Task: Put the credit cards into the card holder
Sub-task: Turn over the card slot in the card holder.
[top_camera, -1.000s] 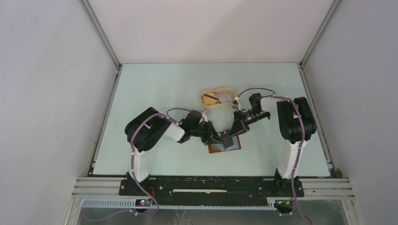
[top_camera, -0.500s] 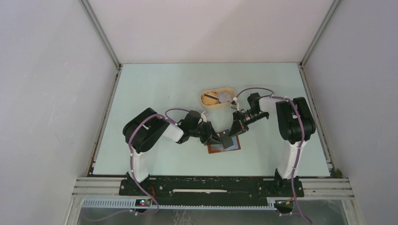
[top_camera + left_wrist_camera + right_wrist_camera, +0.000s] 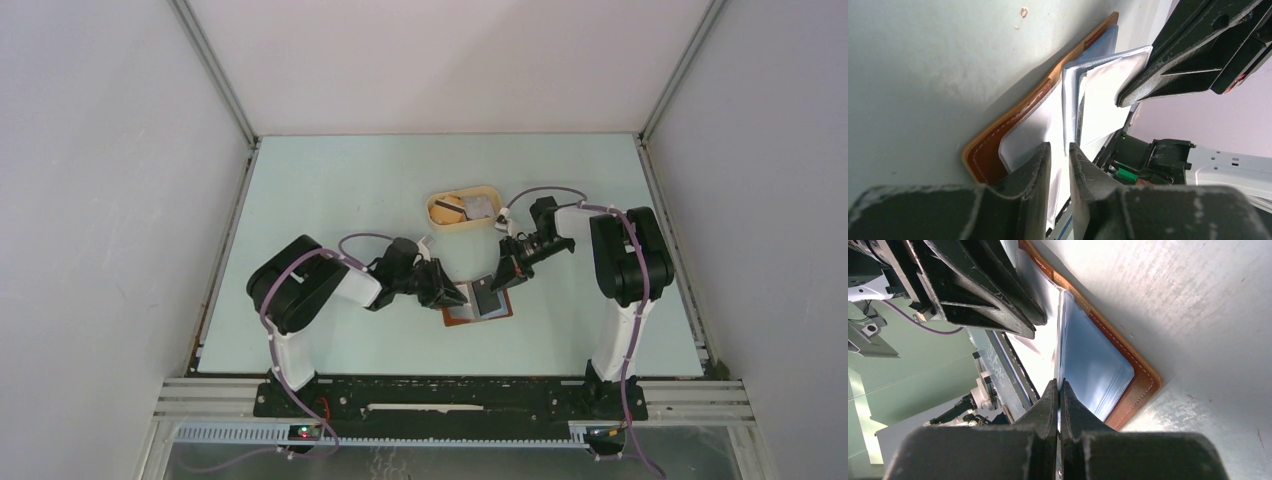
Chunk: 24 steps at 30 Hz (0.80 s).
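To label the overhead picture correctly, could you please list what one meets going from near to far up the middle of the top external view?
Black base rail → card holder → tan oval tray → back wall.

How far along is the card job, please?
Done: holder lies open. In hand: right gripper pinches a thin sheet of it, left gripper is empty, jaws slightly apart. Left: cards lie in the tray; I cannot tell whether any is pocketed.
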Each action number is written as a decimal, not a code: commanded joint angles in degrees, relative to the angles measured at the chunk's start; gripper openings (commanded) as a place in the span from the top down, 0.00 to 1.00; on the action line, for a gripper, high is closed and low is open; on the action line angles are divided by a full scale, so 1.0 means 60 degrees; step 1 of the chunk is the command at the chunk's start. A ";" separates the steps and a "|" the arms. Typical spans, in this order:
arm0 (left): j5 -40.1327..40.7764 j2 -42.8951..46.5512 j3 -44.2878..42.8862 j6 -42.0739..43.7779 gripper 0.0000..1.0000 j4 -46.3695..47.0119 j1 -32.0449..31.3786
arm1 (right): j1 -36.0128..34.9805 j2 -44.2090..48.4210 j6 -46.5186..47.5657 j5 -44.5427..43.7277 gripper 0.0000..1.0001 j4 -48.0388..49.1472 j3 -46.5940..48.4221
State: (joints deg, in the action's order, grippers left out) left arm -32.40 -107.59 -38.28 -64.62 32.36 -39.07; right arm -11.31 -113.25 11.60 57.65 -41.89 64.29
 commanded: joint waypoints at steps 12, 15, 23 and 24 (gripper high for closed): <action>0.0515 0.0164 0.0204 0.0056 0.77 -0.0350 0.0195 | -0.0603 0.0769 0.0144 0.0670 0.67 0.0104 0.0145; 0.0556 0.0206 0.0291 0.0070 0.77 -0.0369 0.0252 | -0.0790 0.0777 0.0222 0.0982 0.61 0.0043 0.0145; 0.0638 0.0325 0.0506 0.0064 0.77 -0.0323 0.0393 | -0.1406 0.0630 0.0375 0.1083 0.58 -0.0180 0.0298; 0.0632 0.0328 0.0526 0.0064 0.77 -0.0325 0.0391 | -0.1443 0.0593 0.0366 0.1087 0.58 -0.0180 0.0322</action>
State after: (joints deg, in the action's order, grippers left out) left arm -31.05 -106.39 -36.93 -65.01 32.14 -37.41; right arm -18.59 -111.42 12.71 62.35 -42.13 64.29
